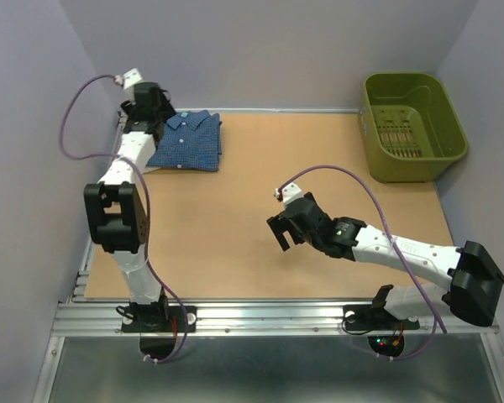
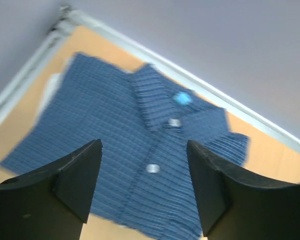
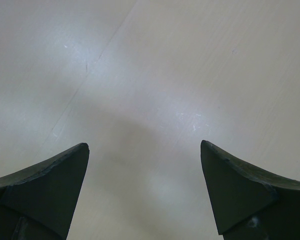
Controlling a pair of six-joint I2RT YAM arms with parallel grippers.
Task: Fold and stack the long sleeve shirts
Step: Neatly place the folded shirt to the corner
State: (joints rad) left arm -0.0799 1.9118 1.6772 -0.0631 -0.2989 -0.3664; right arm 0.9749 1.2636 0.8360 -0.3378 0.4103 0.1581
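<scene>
1. The dark blue checked shirt [image 1: 189, 143] lies folded into a neat rectangle in the far left corner of the table [image 1: 235, 252], front side up and collar toward the back wall.
2. From the left wrist camera the shirt [image 2: 105, 125] shows two pale buttons down its placket and a small light-blue tag inside the collar; the picture is a bit blurred.
3. A pale patch peeks out at the shirt's left edge, by the metal rail. I cannot tell what it is.
4. The left gripper [image 1: 149, 107] hangs over the shirt's far left end. Its jaws stand well apart with nothing between them, and the fingers [image 2: 77, 172] sit above the cloth, not pinching it.
5. The right gripper [image 1: 279, 228] is out over the middle of the table, well away from the shirt. Its jaws are spread wide too, empty.
6. The right wrist camera shows only bare tabletop [image 3: 150, 75] between the dark fingertips [image 3: 55, 175].
7. An olive-green basket [image 1: 420, 168] sits in the far right corner, well apart from both grippers.
</scene>
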